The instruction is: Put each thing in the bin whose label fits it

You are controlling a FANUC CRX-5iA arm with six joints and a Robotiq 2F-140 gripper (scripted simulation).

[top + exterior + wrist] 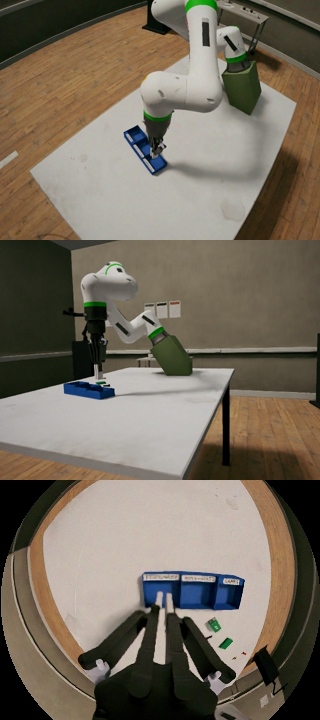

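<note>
Three joined blue bins [159,163] [83,392] [197,596] stand flat on the table. In the wrist view the right label reads GAMES, the middle seems to read NUTS + BOLTS, and the left is too blurred to read. My gripper [154,155] [98,378] [163,599] is shut, a narrow gap between its tips with nothing seen in it, above the left bin in the wrist view. A green piece with white marks [214,625], a plain green block [226,643], a thin black bolt-like piece [106,385] [209,637], and tiny red [244,653] and yellow [234,658] pieces lie on the table.
The green arm base [240,90] [173,356] stands on the white table [116,201] [124,420]. The arm hides the loose pieces in the top view. The pieces lie on the bins' side away from the labels. A side table [242,11] stands beyond.
</note>
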